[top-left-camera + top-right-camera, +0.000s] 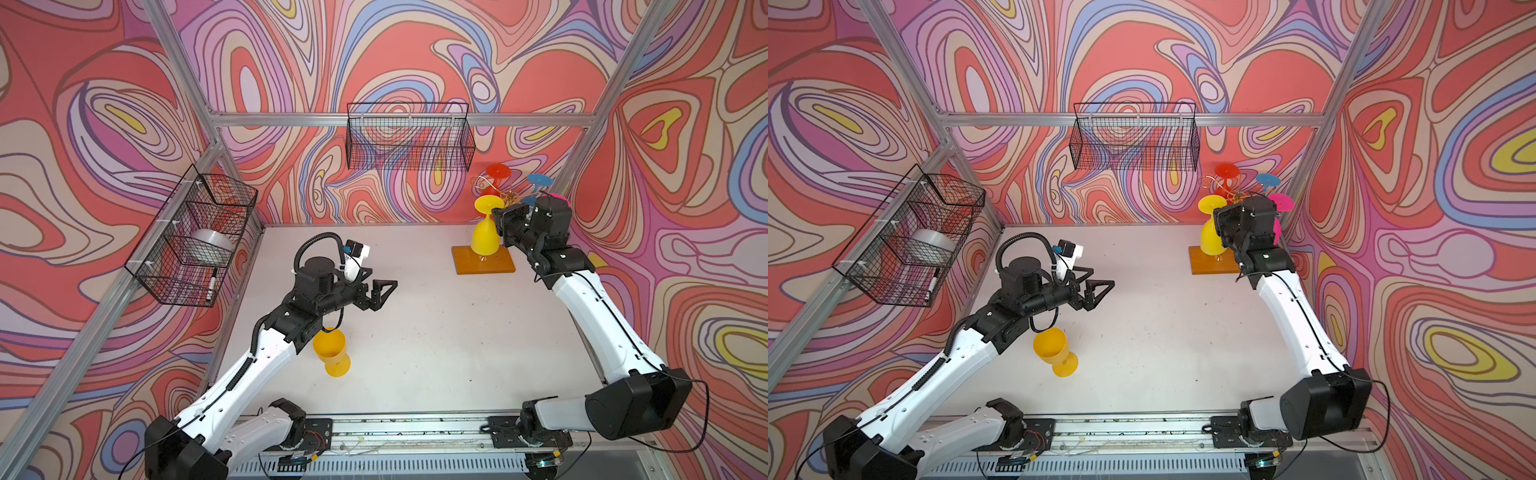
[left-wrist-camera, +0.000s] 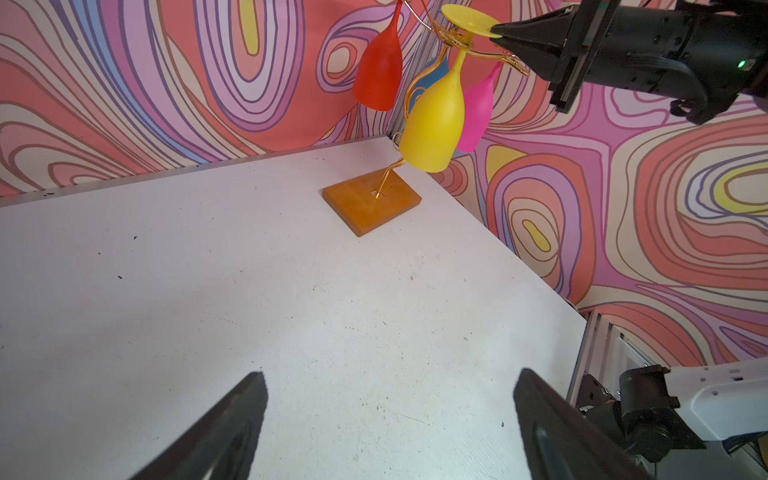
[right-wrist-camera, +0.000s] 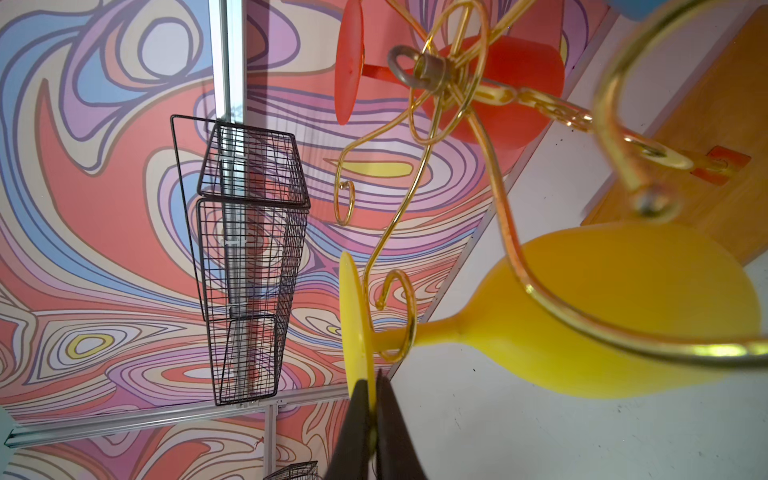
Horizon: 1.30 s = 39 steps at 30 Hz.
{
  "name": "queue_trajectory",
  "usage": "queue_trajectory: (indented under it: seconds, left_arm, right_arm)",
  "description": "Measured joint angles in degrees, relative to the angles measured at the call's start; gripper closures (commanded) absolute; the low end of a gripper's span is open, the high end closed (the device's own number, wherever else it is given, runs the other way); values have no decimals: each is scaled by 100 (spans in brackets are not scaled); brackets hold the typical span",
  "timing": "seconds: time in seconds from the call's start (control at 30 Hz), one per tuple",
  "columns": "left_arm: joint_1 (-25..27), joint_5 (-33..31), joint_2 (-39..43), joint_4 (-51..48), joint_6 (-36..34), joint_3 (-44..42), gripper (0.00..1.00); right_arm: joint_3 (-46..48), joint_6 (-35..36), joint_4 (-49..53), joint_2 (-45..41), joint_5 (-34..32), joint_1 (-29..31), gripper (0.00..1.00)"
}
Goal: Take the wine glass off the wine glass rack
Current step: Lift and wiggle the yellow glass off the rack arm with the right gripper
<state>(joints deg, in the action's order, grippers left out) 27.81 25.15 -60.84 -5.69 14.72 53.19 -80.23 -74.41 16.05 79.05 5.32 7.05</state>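
The wine glass rack (image 1: pixel 489 185) is a gold wire stand on an amber base (image 1: pixel 484 261) at the table's back right. A yellow wine glass (image 1: pixel 484 240) (image 1: pixel 1209 243) (image 2: pixel 434 124) hangs upside down from one curled arm (image 3: pixel 399 316), its stem still in the hook. My right gripper (image 1: pixel 495 214) (image 1: pixel 1217 212) (image 3: pixel 372 380) is shut on the rim of that glass's flat foot (image 3: pixel 351 316). My left gripper (image 1: pixel 380 282) (image 1: pixel 1100 281) (image 2: pixel 390 378) hovers open over the middle of the table, holding nothing.
Red (image 1: pixel 498 171), blue (image 1: pixel 540 179) and pink (image 1: pixel 1280 202) glasses also hang on the rack. Another yellow glass (image 1: pixel 330 352) sits on the table under the left arm. Black wire baskets hang on the back wall (image 1: pixel 409 139) and left wall (image 1: pixel 195 237).
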Motion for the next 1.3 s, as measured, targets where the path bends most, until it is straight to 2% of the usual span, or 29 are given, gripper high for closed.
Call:
queue_trajectory:
  seconds: [0.67,1.3]
  left_arm:
    - [0,122,0,0,2,0,7]
    - [0,205,-116,0,-13,0,7]
  right_arm:
    - [-17,170,-151,90,323,0,100]
    - [-627,195,-221,673,455,2,100]
